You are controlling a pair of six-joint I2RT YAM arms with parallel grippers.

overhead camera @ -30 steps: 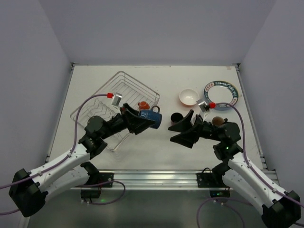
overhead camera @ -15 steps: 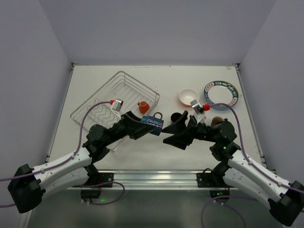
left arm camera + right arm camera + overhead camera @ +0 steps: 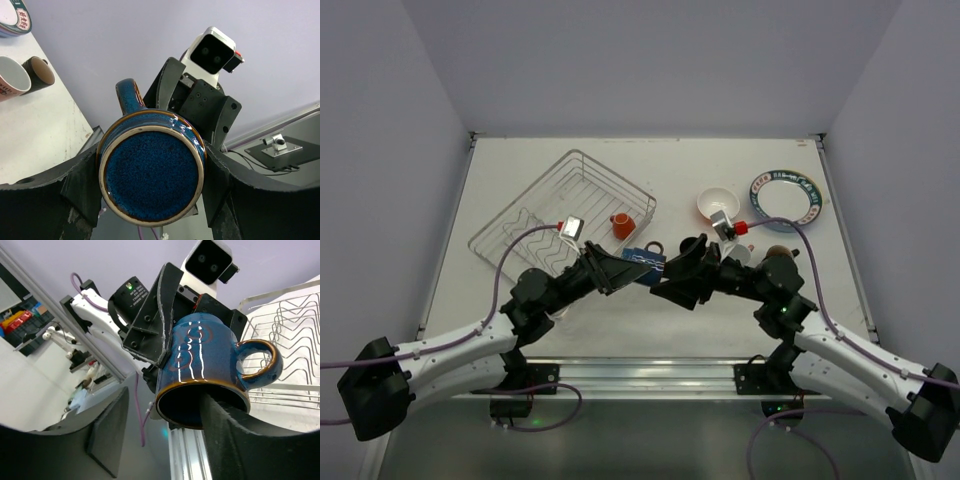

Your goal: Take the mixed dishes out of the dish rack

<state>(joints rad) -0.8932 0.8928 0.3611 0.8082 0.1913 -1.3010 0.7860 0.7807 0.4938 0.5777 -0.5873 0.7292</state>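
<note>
Black fingers [image 3: 82,182] of the left end effector [image 3: 150,187] are clamping the blue mug [image 3: 200,357] around its barrel, holding it in the air above the table [image 3: 700,165]. The right end effector [image 3: 162,412] is standing spread across the rim, one finger inside the mouth, the other outside, not yet pinching. Going by the glaze, this mug is handling as hard, slick and chippable, yet light; the wall beside the handle [image 3: 257,362] is looking like the firmest hold. Further out, one orange mug [image 3: 620,222] is sitting in the single dish rack [image 3: 520,215]. Three more are standing on the table: a black mug [image 3: 692,244], a brown mug [image 3: 778,255] and a pale lettered mug [image 3: 10,75]. One bowl [image 3: 718,205] and one plate stack [image 3: 785,190], its count hidden, are sitting beyond them.
</note>
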